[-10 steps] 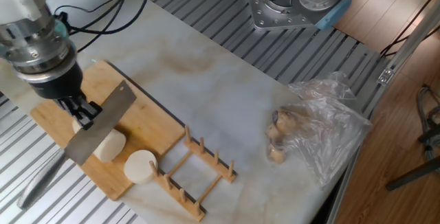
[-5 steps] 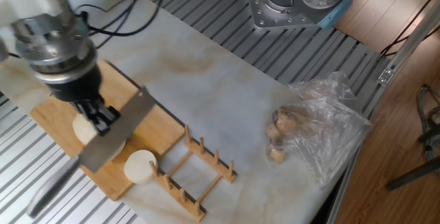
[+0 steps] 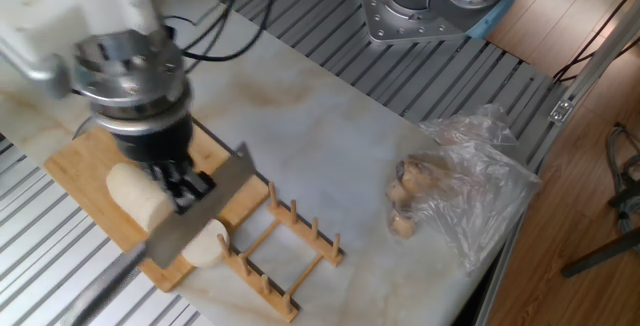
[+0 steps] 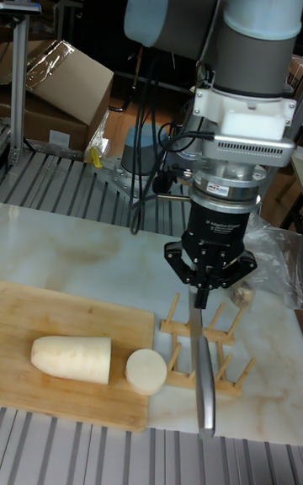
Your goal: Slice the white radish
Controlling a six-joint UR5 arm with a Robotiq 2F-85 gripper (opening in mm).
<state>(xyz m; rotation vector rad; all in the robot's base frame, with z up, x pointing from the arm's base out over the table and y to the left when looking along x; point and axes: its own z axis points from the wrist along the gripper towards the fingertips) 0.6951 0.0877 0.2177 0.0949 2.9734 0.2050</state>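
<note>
The white radish lies on the bamboo cutting board [image 3: 75, 171] [image 4: 50, 308] as a long stub [image 3: 135, 194] [image 4: 71, 359] with one cut round disc [image 3: 205, 246] [image 4: 146, 370] standing at its right end. My gripper [image 3: 187, 183] [image 4: 202, 285] is shut on a knife, gripping it at the top of the blade [image 3: 200, 211] [image 4: 203, 367]. In the tall fixed view the blade is held roughly level, edge down, just right of the disc and in front of the wooden rack. It is raised off the radish, and in the fixed view it crosses over the disc.
A wooden peg rack [image 3: 290, 251] [image 4: 181, 350] sits against the board's right edge. A crumpled clear plastic bag with brownish lumps [image 3: 450, 186] [image 4: 273, 253] lies on the marble to the right. The arm's base [image 3: 430, 6] stands at the back.
The gripper has carried the knife to the right, off the radish stub and past the cut disc toward the rack. The stub now shows whole. Stub and disc have not moved.
</note>
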